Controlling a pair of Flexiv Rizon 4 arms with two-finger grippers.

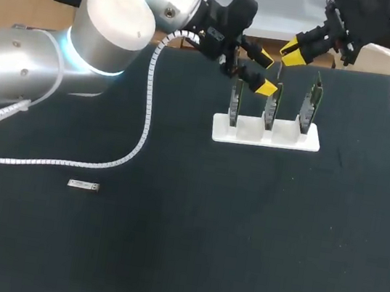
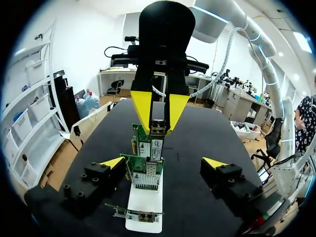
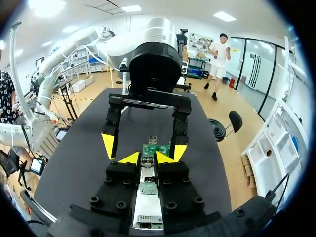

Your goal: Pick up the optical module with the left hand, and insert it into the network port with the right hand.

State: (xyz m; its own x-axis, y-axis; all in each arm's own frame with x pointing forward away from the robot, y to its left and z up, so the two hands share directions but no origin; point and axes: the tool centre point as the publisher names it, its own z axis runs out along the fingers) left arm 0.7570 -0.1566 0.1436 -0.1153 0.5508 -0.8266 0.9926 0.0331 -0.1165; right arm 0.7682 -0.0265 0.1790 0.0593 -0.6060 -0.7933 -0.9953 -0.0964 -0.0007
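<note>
1. The right gripper is closed on the optical module. Its two yellow tips pinch the module from two sides.
2. The module is held upright, with its long axis vertical and its lower end pointing down at the cards. In the head view it hangs just over the top of the middle card. I cannot tell whether it touches a port.
3. The left gripper is spread wide and holds nothing. It hangs just beside the right gripper, above the left end of the row. In its own wrist view the cards run ahead between its fingers without touching them.
4. The white stand carries three green network cards upright in a row, one per slot. The left card and the right card flank the middle one.
5. The stand sits toward the far edge of the bench, right of its middle.
6. A small silver bar lies flat on the bench's left half, well apart from the stand. Its long axis runs along the near edge.
7. The left arm's white coiled cable trails down onto the bench near the bar.
</note>
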